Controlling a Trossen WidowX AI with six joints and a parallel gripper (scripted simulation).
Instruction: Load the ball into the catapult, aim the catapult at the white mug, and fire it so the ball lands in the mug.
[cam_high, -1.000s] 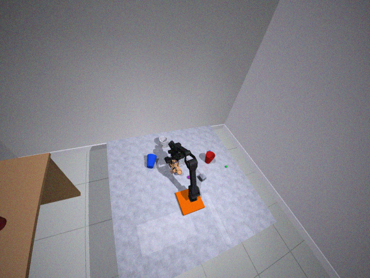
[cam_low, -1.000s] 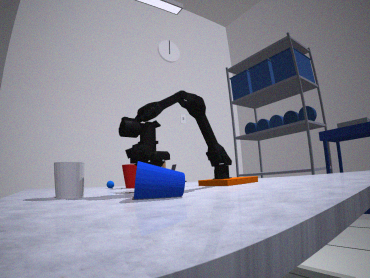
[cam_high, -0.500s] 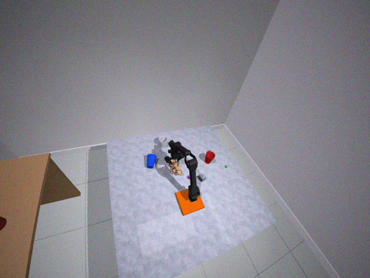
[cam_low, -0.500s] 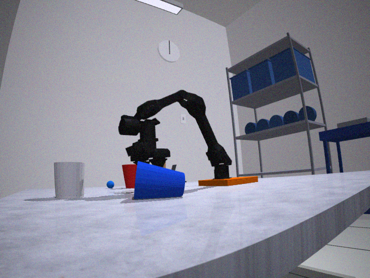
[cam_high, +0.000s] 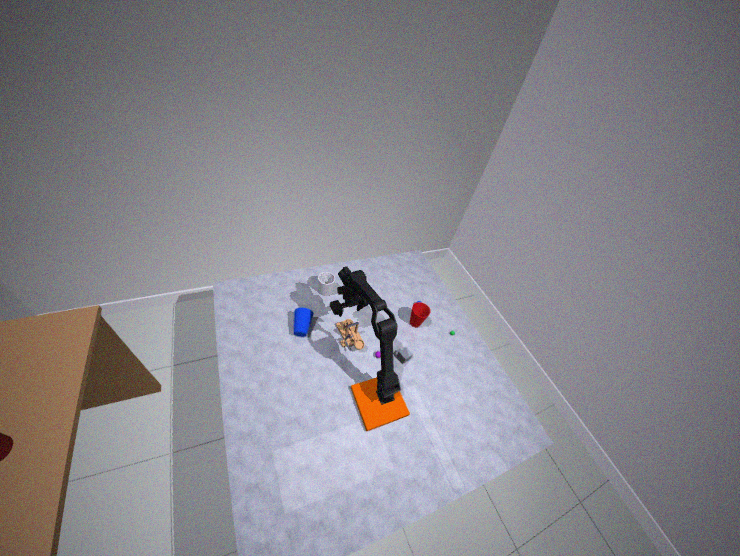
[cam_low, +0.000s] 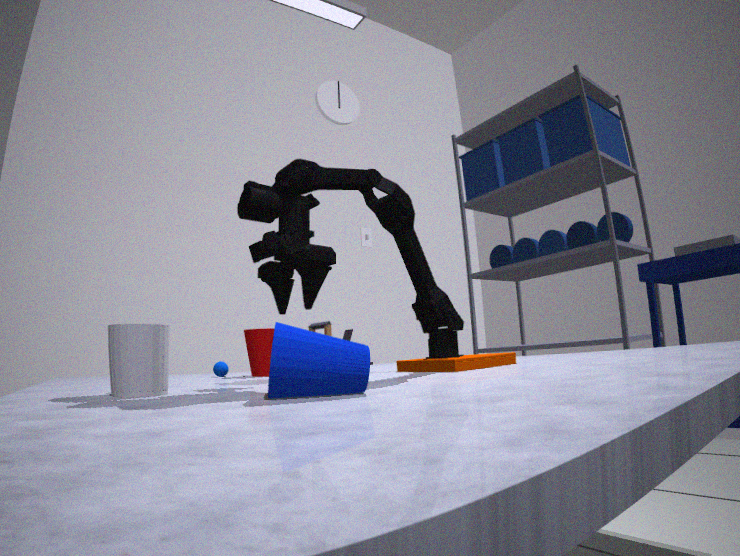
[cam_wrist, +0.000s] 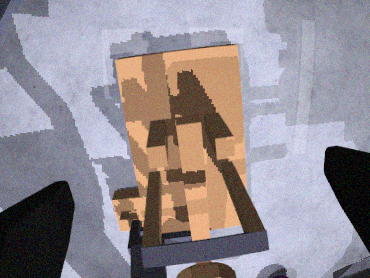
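One wooden catapult (cam_high: 349, 334) (cam_low: 326, 328) (cam_wrist: 227, 90) is sitting on the table in front of the arm, its throwing cup (cam_high: 358, 344) (cam_wrist: 207, 270) facing the arm's base. Gripper (cam_high: 348, 307) (cam_low: 295, 310) (cam_wrist: 201, 178) is hovering above it, fingers spread nearly fully, holding nothing. Purple ball (cam_high: 378, 354) is lying just beside the throwing-cup end; can't tell if it's the task ball, or if the cup is loaded. White mug (cam_high: 326, 288) (cam_low: 138, 361) is standing upright beyond the catapult; blue cup (cam_high: 302, 322) (cam_low: 320, 364) is lying on its side, red cup (cam_high: 418, 315) (cam_low: 258, 352) is standing opposite. Step is probably backing off: the fingers have let go of the catapult and should be rising clear of it, staying off the throwing arm. Bumping that could be firing early.
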